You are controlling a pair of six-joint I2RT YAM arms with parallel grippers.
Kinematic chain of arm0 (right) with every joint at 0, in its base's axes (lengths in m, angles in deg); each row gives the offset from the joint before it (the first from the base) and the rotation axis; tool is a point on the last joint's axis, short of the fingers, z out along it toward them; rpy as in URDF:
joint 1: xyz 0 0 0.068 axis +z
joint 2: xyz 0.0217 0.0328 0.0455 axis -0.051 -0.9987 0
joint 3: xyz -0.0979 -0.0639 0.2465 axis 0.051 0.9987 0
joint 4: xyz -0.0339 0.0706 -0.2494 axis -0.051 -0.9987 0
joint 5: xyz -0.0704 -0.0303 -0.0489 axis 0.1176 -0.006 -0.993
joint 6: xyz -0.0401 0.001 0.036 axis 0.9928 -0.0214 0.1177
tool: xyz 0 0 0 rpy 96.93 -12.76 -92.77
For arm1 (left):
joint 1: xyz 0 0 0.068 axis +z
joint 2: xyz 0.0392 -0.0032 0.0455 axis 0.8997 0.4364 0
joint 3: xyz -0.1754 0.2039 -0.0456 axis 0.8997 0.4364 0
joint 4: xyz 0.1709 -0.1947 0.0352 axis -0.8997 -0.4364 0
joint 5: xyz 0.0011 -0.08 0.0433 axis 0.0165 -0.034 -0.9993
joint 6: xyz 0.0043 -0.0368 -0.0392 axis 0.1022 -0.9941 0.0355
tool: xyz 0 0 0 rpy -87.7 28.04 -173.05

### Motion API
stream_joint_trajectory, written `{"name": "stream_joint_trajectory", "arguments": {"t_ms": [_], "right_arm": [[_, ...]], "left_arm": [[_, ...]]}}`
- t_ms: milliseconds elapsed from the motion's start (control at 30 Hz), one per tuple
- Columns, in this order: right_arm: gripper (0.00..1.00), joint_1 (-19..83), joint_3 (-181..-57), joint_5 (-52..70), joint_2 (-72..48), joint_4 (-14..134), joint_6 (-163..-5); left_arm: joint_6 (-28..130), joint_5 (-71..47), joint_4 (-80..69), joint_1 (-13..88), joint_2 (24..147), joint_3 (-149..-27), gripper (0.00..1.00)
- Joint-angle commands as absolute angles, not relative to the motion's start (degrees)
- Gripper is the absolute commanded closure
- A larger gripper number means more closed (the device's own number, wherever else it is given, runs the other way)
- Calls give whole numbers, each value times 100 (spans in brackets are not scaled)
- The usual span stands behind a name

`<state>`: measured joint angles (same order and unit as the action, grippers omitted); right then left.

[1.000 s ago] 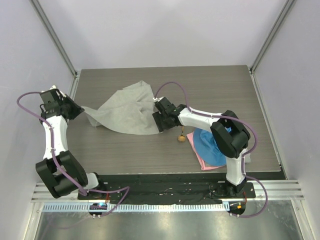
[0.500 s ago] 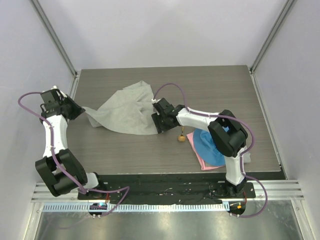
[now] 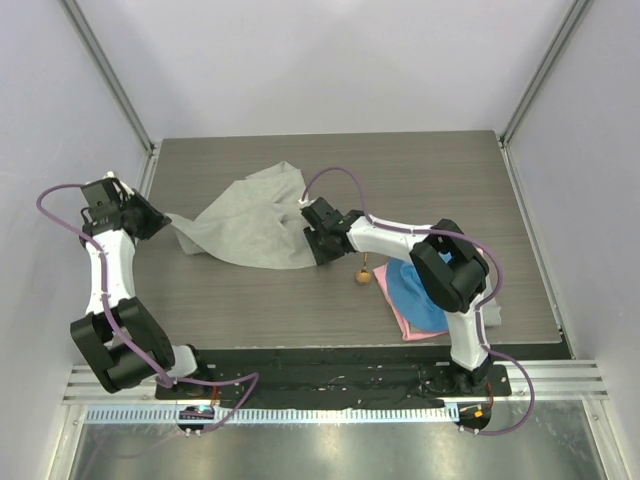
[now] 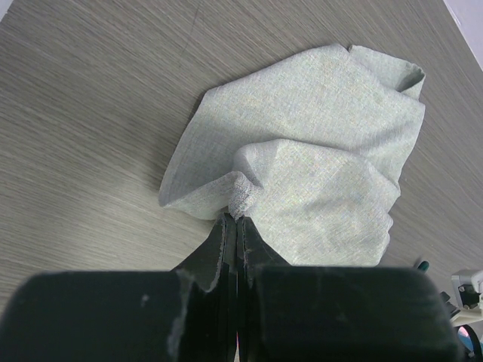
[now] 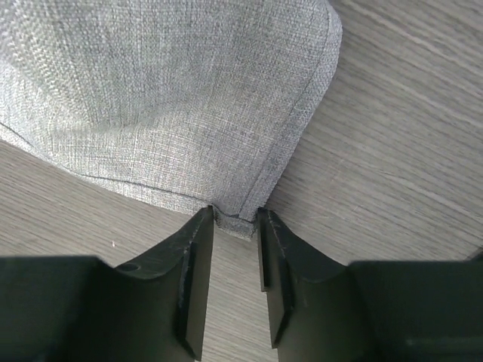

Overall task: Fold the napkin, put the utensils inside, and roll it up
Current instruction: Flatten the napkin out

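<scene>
A light grey napkin (image 3: 255, 225) was seen lying crumpled and not yet folded on a dark wood-grain table (image 3: 430, 180), stretched between two robot grippers. The left gripper (image 3: 150, 218) was clamped tight on one gathered corner, and that hold was unchanged over the last second. The right gripper (image 3: 318, 248) had been eased a little closer to the opposite corner, and its jaws had been drawn in from wide to a narrow gap. The corner was framed between the fingertips, but no pinch had yet been made. A second hold was judged to be imminent, so that the cloth could be pulled flat for folding.

The spoon (image 3: 361, 276), with its gold bowl and dark handle, was left behind the right fingers, near the wrist and apart from the napkin. Beside it, a blue cloth (image 3: 415, 290) was laid on a pink cloth (image 3: 405, 325).

From above, the right fingertips were hidden under the wrist and their gap could not be read. In the right wrist view the napkin's hemmed corner was shown just inside the tips of the two fingers (image 5: 198, 256), with bare table between them further back. In the left wrist view the closed tips were shown with a tuft of cloth squeezed out ahead of them, the rest spreading in folds beyond
</scene>
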<state>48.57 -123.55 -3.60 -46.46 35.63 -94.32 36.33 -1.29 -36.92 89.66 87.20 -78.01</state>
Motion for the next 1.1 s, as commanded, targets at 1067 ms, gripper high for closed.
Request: {"name": "stream_joint_trajectory", "arguments": {"t_ms": [1067], "right_arm": [[99,5653,-14066,-2426,-209,4634,-6908]], "left_arm": [[3165,-1682,-4550,8645,7025,-12754,100]]}}
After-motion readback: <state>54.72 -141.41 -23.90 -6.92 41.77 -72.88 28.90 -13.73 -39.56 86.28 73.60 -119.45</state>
